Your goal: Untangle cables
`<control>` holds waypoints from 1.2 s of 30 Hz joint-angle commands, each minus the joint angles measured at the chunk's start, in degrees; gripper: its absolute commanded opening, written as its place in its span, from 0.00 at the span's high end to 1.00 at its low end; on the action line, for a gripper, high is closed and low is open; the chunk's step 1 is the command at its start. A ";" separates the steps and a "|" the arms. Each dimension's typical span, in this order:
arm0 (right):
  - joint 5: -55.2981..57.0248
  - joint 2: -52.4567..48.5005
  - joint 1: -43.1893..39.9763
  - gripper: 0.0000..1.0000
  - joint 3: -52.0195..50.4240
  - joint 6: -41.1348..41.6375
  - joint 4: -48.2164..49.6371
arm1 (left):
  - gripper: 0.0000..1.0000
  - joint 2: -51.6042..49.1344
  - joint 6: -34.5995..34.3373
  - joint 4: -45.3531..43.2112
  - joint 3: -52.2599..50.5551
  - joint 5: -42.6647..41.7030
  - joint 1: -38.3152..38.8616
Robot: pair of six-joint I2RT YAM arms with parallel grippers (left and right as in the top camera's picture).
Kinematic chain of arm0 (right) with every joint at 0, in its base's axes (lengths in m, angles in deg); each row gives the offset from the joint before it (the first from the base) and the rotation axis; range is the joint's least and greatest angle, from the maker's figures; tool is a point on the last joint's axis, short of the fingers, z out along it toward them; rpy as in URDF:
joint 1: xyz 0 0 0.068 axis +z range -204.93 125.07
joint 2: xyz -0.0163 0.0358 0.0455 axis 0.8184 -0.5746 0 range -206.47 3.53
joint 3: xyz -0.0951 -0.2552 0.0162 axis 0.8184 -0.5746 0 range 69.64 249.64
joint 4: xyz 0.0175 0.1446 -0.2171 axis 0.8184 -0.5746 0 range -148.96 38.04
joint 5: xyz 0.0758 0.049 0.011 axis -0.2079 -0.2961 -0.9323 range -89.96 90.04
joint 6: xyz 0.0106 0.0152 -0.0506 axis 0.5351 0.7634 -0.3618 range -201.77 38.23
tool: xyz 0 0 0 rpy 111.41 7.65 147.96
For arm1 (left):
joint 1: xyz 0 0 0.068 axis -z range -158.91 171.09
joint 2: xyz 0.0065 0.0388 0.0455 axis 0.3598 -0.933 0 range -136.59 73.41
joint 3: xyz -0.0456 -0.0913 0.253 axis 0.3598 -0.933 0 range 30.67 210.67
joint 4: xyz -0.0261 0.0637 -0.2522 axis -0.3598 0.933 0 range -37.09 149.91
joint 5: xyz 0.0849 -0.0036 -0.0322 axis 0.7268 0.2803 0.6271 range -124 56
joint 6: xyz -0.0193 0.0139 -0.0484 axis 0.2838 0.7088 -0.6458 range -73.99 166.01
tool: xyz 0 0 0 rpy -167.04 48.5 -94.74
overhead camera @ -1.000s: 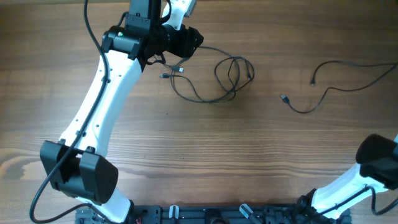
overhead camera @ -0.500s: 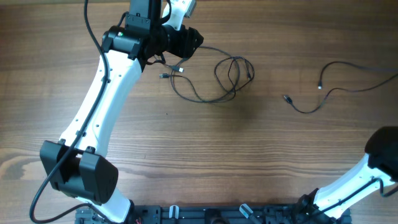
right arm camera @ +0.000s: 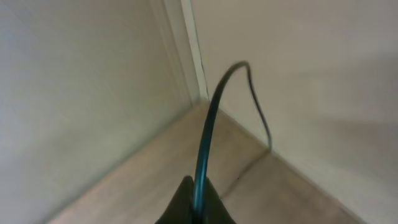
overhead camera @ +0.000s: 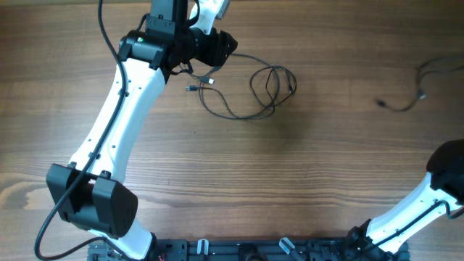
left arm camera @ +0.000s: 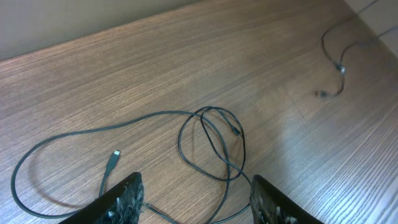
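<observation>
Black cables (overhead camera: 272, 87) looped near worktop (overhead camera: 290, 181) far edge; left pincer (left arm camera: 198, 202) parted, empty. Right pincer (right arm camera: 194, 202) clamps one strand (right arm camera: 208, 124); hauled outward, it could drop off right edge.

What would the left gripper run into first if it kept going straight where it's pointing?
Probably the looped cable just ahead of its fingers, lying on the table, though depth is unclear.

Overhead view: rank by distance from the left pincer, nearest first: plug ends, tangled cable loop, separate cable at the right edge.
1. Plug ends, just below the left pincer.
2. Tangled cable loop, right of them, mid-table.
3. Separate cable, at the far right edge.
</observation>
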 commanded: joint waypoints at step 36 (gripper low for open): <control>-4.96 -27.65 4.20 0.96 0.68 -2.69 -7.02 | 0.43 0.00 -0.68 3.37 -0.15 0.13 0.55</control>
